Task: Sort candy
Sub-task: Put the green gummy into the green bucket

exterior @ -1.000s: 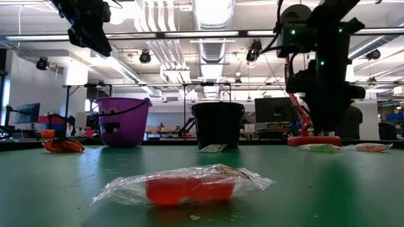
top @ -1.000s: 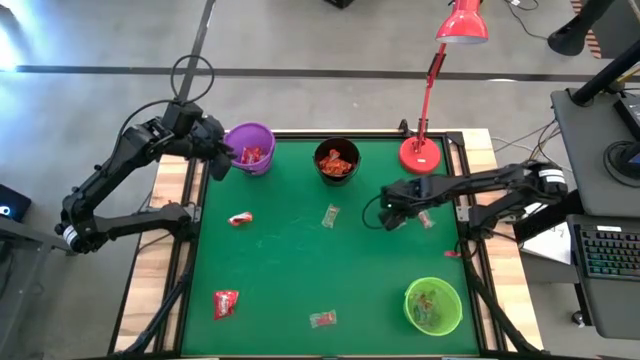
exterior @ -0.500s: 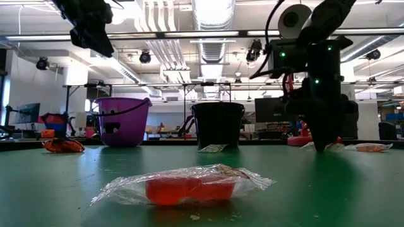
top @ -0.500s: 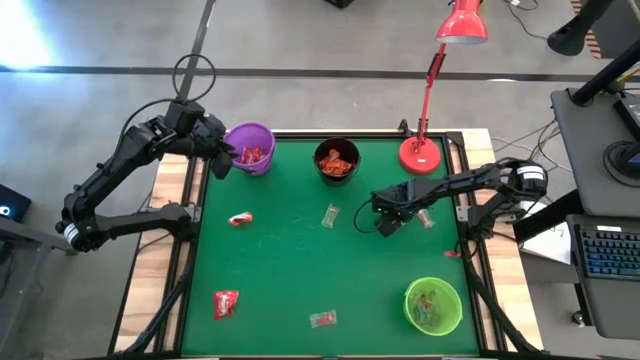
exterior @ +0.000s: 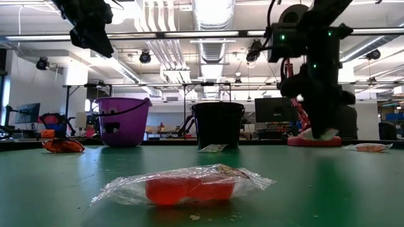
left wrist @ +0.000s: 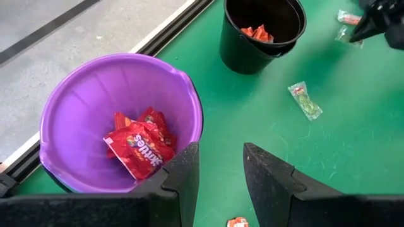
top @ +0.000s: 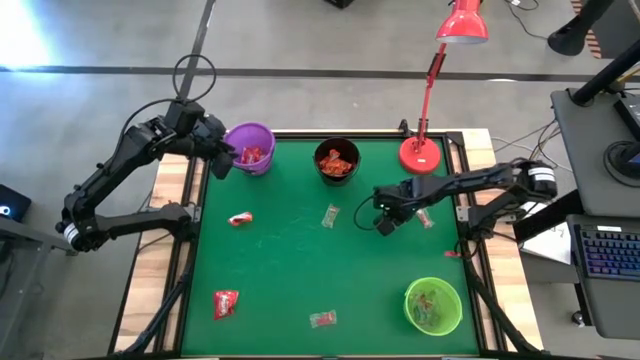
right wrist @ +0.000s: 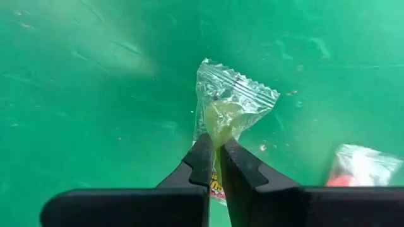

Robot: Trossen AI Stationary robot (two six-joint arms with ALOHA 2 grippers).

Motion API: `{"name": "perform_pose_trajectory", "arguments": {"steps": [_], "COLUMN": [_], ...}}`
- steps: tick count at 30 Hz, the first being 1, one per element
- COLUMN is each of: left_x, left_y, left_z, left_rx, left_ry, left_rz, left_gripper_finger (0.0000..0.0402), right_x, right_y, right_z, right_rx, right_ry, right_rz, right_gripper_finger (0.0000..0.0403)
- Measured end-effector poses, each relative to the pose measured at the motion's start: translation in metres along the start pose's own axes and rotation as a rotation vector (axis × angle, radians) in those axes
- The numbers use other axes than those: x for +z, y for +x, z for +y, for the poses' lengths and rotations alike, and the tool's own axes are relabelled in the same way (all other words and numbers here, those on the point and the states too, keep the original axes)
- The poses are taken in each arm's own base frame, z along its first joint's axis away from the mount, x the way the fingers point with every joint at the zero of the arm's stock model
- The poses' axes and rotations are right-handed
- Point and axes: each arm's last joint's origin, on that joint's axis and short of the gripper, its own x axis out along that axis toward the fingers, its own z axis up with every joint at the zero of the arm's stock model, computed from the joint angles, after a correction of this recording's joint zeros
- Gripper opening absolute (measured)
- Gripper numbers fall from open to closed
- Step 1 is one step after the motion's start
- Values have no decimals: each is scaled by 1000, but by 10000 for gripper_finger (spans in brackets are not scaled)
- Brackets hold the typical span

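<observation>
Greenish candy (right wrist: 230,110) (cellophane) in right gripper (right wrist: 216,154)

3 cups: purple (top: 250,147), black (top: 337,160), green (top: 433,305). 1 lamp (top: 424,153). Loose candy on the mat: 2 red, 3 clear, counted top-down; cup contents weren't countable.

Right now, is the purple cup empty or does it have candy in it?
It has candy in it. The purple cup holds a few red-wrapped sweets at its bottom, seen past the left gripper hovering above it.
</observation>
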Motion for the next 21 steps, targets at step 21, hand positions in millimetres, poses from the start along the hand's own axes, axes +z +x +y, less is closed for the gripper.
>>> {"name": "perform_pose_trajectory", "arguments": {"steps": [21], "left_x": [-8], "left_y": [-10], "left_z": [-3], "left_rx": [-4], "left_ry": [79], "left_rz": [7], "left_gripper_finger": [105], "right_x": [-26], "right_y": [-115], "right_z": [17], "right_rx": [101], "right_ry": [121], "right_rz": [-62], "right_gripper_finger": [12]}}
